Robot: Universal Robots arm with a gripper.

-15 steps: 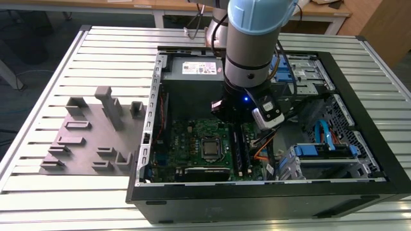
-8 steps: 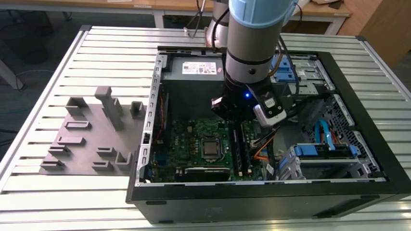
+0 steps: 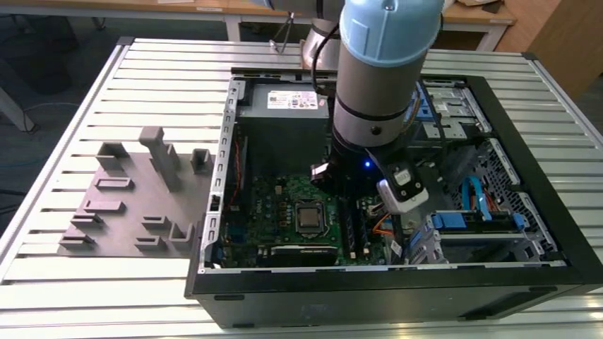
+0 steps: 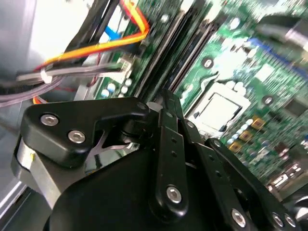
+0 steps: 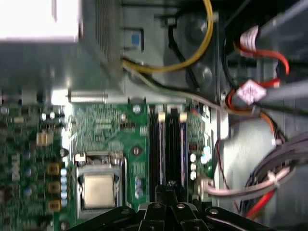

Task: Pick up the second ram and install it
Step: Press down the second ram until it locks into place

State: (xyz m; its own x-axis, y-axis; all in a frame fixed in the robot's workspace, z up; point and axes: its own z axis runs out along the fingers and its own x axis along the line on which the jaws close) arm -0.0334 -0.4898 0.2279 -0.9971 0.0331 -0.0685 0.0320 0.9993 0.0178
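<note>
We see a desk (image 3: 141,296) with a pale, slatted metal top. Behind it stand light wooden tables with white legs (image 3: 231,18). The floor (image 3: 47,78) is dark grey-blue, and even light falls across the slats.

2nd ram (image 5: 183,144) | dark stick | seated upright in mobo slot

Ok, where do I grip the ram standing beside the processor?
Pinch the ram across its flat faces, mid-length on the top edge, coming straight down. It seems to stand on edge between close slots, so only that edge is free.
</note>
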